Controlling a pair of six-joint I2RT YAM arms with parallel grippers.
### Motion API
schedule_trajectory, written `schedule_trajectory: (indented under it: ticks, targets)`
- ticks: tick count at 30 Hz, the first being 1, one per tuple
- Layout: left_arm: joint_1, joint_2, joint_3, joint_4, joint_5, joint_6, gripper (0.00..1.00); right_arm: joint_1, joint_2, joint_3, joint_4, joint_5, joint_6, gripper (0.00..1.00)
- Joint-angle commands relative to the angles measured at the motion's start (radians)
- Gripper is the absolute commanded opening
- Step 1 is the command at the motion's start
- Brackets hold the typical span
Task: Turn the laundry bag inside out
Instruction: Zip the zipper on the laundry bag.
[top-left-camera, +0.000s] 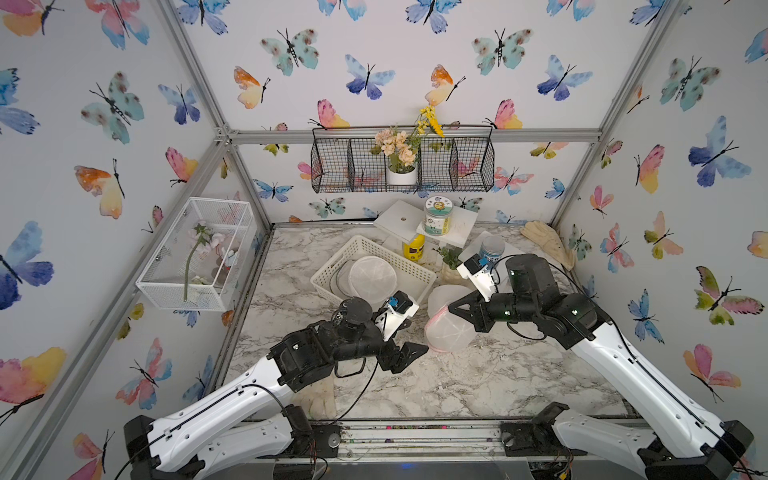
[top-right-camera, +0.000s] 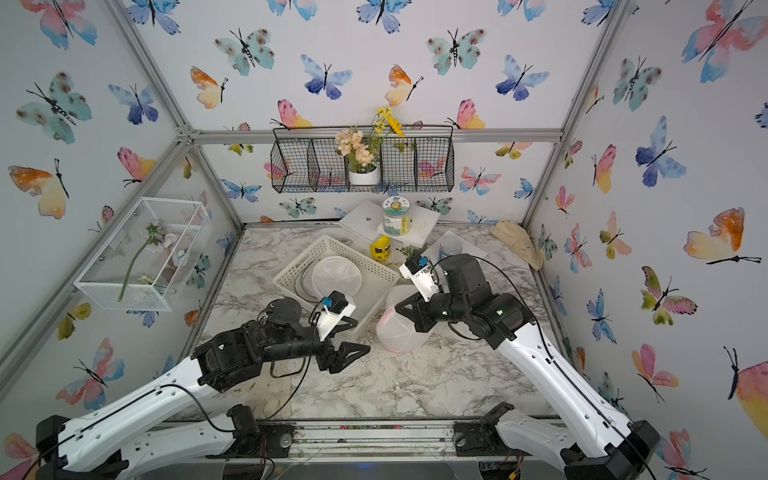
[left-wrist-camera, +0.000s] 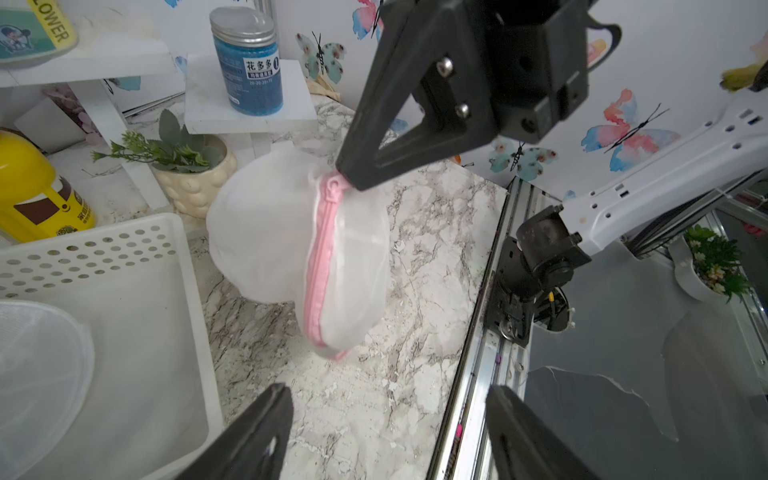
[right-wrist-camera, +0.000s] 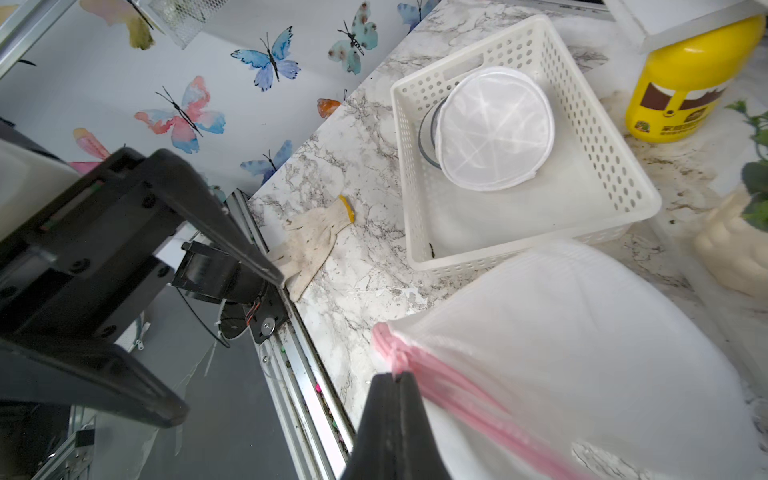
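Risk rundown, front of table to back:

- Glove (right-wrist-camera: 316, 239) lies at the front edge of the table (left-wrist-camera: 436, 249), under my left arm. A low sweep could drag it off the edge.
- Left gripper (left-wrist-camera: 388, 390) is wide open and empty, close to the laundry bag (left-wrist-camera: 266, 232) but not touching it. If I close on the belly of the mesh, I expect to catch both layers, and then nothing can be pushed through.
- The bag hangs from the right gripper (right-wrist-camera: 392, 376), between the two grippers and just in front of the basket (right-wrist-camera: 401, 166). I can't tell if its bottom touches the table.
- The right gripper is clamped shut on a bunched bit of the pink zipper (left-wrist-camera: 322, 249) edge, right at the fingertips. That's a thin hold, so a hard tug from the left likely slips it and drops the bag.
- The zipper looks closed along the stretch I see, but I can't confirm it. If it's closed there's no opening to turn the bag through.
- There's a second round mesh bag (right-wrist-camera: 494, 129) in the basket. It's easy to mistake for the target.
- Plant pot (left-wrist-camera: 193, 187) is just behind the bag, and a swing could tip it.
- Yellow bottle (left-wrist-camera: 37, 199) and blue jar (left-wrist-camera: 249, 62) are further back, so they're low risk.
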Motion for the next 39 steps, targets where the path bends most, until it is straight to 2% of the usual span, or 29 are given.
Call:
schedule_trajectory:
  ticks: [1, 4, 9, 18, 22, 26, 34, 39]
  targets:
    - [0.001, 0.052, -0.036, 0.163, -0.084, -0.035, 0.76, -0.002, -0.006, -0.033, 0.034, -0.096, 0.004, 0.02]
    - [0.001, 0.095, -0.025, 0.168, -0.122, -0.032, 0.69, -0.002, -0.007, -0.051, 0.057, -0.128, 0.012, 0.02]
    - [0.001, 0.128, -0.017, 0.145, -0.076, -0.006, 0.6, -0.002, -0.006, -0.067, 0.082, -0.183, 0.016, 0.02]
    - [0.003, 0.15, -0.036, 0.202, -0.022, -0.001, 0.33, -0.002, -0.038, -0.104, 0.125, -0.196, 0.025, 0.02]
    - [0.003, 0.179, -0.03, 0.218, 0.002, -0.005, 0.14, -0.002, -0.039, -0.098, 0.125, -0.136, 0.057, 0.02]
    - [0.003, 0.19, -0.029, 0.215, 0.016, -0.005, 0.02, -0.002, -0.042, -0.091, 0.124, -0.067, 0.096, 0.02]
    - [0.003, 0.15, -0.056, 0.203, 0.019, 0.002, 0.0, -0.004, -0.041, -0.07, 0.031, 0.247, 0.207, 0.02]
    - [0.003, 0.083, -0.112, 0.228, 0.002, -0.013, 0.0, -0.029, -0.06, -0.144, -0.027, 0.329, 0.315, 0.02]
